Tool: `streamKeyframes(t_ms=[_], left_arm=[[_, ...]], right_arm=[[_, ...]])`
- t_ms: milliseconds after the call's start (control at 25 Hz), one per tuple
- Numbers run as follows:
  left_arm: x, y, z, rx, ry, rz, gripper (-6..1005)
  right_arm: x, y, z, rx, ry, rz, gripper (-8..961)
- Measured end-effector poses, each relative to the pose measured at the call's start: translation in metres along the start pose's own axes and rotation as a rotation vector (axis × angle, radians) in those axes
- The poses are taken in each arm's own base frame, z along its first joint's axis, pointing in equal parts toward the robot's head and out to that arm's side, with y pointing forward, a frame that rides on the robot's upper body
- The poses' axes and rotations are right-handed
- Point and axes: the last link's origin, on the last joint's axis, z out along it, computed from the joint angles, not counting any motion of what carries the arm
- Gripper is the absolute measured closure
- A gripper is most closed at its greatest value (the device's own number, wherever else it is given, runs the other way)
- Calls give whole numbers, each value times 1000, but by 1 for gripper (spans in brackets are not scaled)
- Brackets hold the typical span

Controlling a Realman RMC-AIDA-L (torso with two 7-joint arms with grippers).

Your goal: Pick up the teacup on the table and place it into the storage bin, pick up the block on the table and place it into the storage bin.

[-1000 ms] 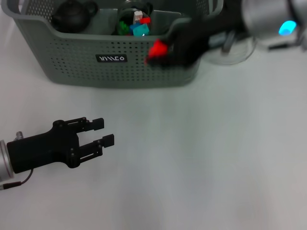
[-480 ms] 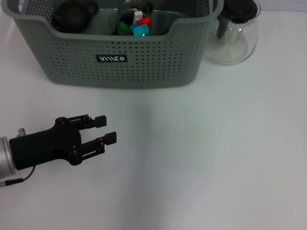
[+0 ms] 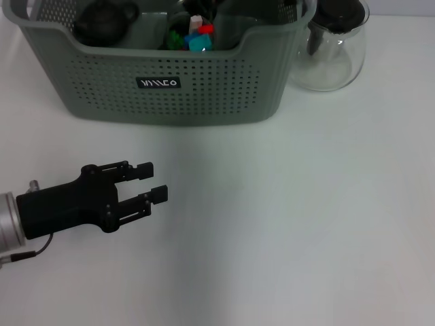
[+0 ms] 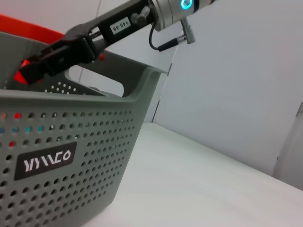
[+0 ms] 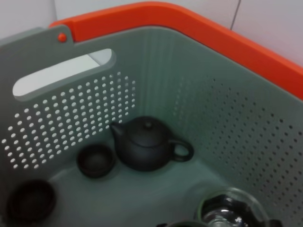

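Note:
The grey-green storage bin (image 3: pixel 204 95) stands at the table's far side. My right gripper (image 4: pixel 29 71) hangs over its inside, shut on a red block (image 4: pixel 21 74); it shows best in the left wrist view. On the storage bin's floor (image 5: pixel 142 194) sit a black teapot (image 5: pixel 144 144), a dark teacup (image 5: pixel 96 161) and a second dark teacup (image 5: pixel 31 201). A glass cup (image 3: pixel 194 30) in the bin holds coloured blocks. My left gripper (image 3: pixel 153 182) hovers open and holding nothing over the table, in front of the bin to its left.
A clear glass teapot (image 3: pixel 333 51) with a black lid stands just right of the bin. White tabletop (image 3: pixel 292 224) spreads in front of the bin and to the right of the left gripper.
The right arm has carried the red block from the bin's front right wall down over the bin's inside. The left gripper has crept slightly to the right.

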Motion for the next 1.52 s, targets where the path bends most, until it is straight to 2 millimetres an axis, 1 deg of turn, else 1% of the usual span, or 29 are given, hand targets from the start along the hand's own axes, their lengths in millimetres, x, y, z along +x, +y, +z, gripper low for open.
streamKeyframes(t_ms=[280, 480, 520, 560, 640, 680, 760, 800, 880, 920, 960, 1000, 1080, 1160, 1240, 1360, 1400, 1440, 1480, 1520], left_arm=[[-2, 1, 1, 3, 0, -11, 424], [-3, 1, 0, 5, 0, -12, 421], [-3, 1, 0, 5, 0, -13, 421], [-3, 1, 0, 6, 0, -13, 420], [-4, 1, -1, 7, 0, -14, 419], [-4, 1, -1, 8, 0, -14, 418], [-4, 1, -1, 9, 0, -14, 417], [-4, 1, -1, 8, 0, -13, 417], [-3, 1, -1, 10, 1, -10, 415], [-3, 0, -2, 11, 0, -7, 415], [-3, 0, -2, 11, -3, -4, 414], [-3, 0, -4, 9, -7, 2, 413], [0, 0, -7, -5, -13, 17, 412], [5, 1, -11, -38, -20, 51, 411], [13, 2, -13, -78, -21, 94, 410], [24, -1, -12, -134, -37, 105, 408], [24, -1, -12, -134, -37, 105, 407], [32, -1, -8, -183, -47, 131, 407], [33, -1, -8, -188, -47, 139, 406], [34, 0, -5, -203, -47, 165, 406]], right_arm=[[0, 3, -2, -58, -29, 3, 524], [-6, 3, -8, -59, -73, -11, 446], [-8, 0, -17, -67, -113, 4, 415], [-8, 0, -17, -67, -113, 4, 384], [-9, -4, -33, -100, -179, 34, 321], [-8, -5, -45, -124, -234, 46, 290], [-1, -6, -79, -177, -385, 40, 292], [7, -5, -93, -201, -451, 33, 292], [37, 3, -131, -281, -621, -3, 294], [48, 6, -142, -303, -674, -37, 295], [73, 16, -167, -372, -785, -112, 295], [87, 21, -177, -407, -830, -143, 296], [129, 28, -198, -437, -922, -178, 296], [164, 28, -199, -422, -920, -143, 293], [207, 22, -185, -382, -851, -66, 290], [257, 19, -168, -401, -790, 52, 286], [270, 20, -163, -413, -774, 75, 285], [282, 22, -155, -420, -746, 87, 283], [300, 28, -141, -434, -685, 85, 282], [306, 32, -134, -435, -651, 73, 248]])
